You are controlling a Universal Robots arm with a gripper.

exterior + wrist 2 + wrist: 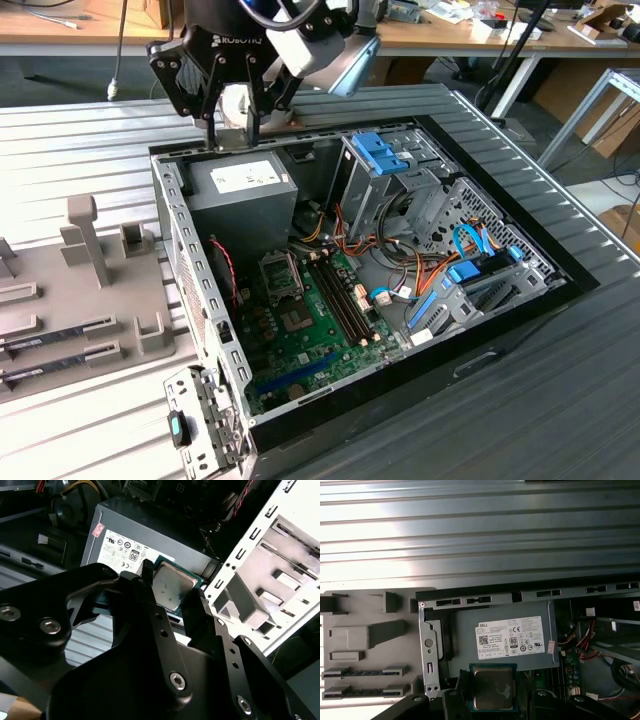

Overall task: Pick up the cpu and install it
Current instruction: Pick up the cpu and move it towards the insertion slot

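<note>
The gripper (173, 591) is clamped on the cpu (492, 690), its two fingers (146, 572) pressing on opposite edges, so the silvery top is left free and, I think, the contacts below are not touched. In both wrist views the chip hangs level above the grey power supply (506, 630) inside the open computer case (190, 260). It is well apart from the socket (281, 276) on the green motherboard (310, 335), and the level hold seems suited to a part which must sit flat.
</note>
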